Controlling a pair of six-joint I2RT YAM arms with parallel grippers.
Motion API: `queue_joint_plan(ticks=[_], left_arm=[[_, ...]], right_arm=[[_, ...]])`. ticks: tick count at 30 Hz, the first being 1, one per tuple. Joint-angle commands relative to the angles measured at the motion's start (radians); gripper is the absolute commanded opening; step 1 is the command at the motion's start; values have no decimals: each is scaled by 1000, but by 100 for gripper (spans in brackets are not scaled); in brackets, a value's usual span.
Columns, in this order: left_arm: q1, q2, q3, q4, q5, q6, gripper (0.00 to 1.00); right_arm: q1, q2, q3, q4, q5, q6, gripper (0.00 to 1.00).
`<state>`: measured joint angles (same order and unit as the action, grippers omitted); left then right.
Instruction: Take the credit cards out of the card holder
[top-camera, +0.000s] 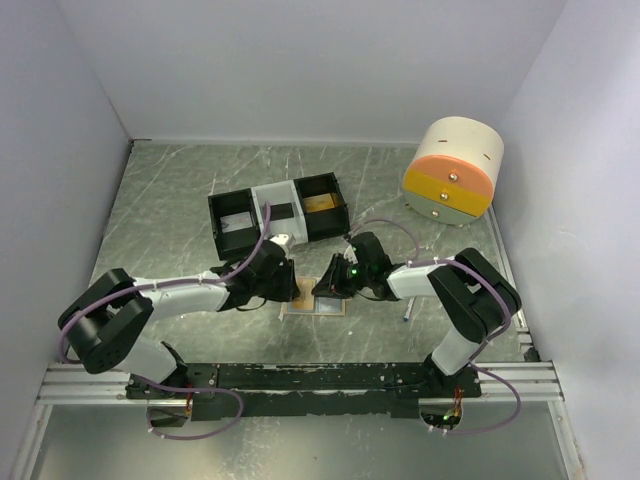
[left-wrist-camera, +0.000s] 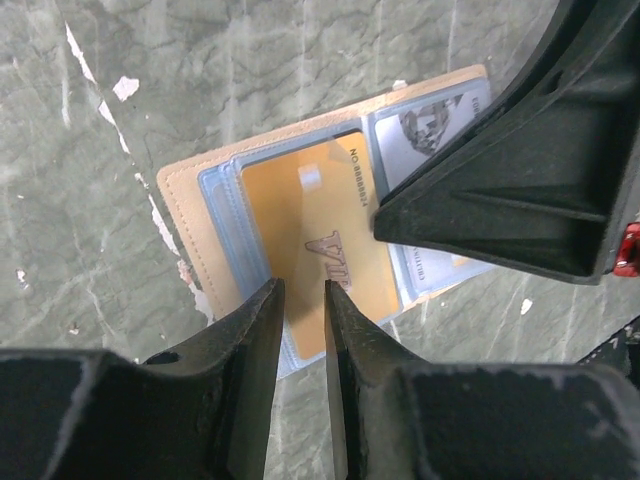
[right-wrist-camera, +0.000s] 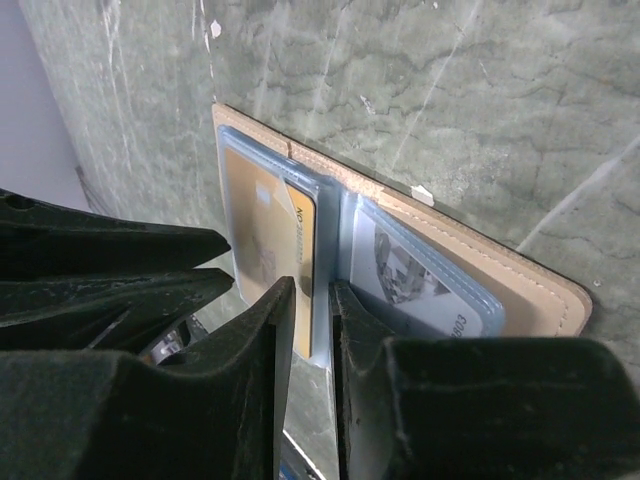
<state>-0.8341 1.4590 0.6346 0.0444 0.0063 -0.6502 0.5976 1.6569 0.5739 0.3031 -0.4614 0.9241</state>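
In front of the black boxes the card holder (left-wrist-camera: 190, 215) lies open. Left gripper (left-wrist-camera: 300, 292) narrow at the gold card (left-wrist-camera: 310, 215), right gripper (right-wrist-camera: 312, 292) narrow at the fold (gripping? can't tell). Danger: the sleeve drags and the whole holder lifts.

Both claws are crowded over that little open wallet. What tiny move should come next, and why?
Probably close the left claw on the gold card and start drawing it out. The card holder lies open, the card is still in its clear sleeve, that claw's fingers stand slightly apart over its near end, and the right claw sits at the fold, seemingly steadying it.
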Motion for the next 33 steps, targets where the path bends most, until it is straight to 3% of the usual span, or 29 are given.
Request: queue_joint_plan(ticks=[1, 7, 13, 24, 33], left_arm=[[-5, 17, 27, -57, -4, 32, 35], [-3, 37, 29, -63, 10, 44, 34], [-7, 72, 52, -74, 15, 51, 30], [-15, 76, 77, -120, -33, 38, 26], [-15, 59, 62, -122, -36, 34, 27]], right_arm=[[-13, 38, -27, 41, 10, 29, 22], [-14, 37, 2, -43, 71, -12, 21], [-13, 55, 9, 3, -10, -21, 19], [-20, 18, 26, -73, 39, -58, 6], [-39, 15, -6, 3, -13, -26, 0]])
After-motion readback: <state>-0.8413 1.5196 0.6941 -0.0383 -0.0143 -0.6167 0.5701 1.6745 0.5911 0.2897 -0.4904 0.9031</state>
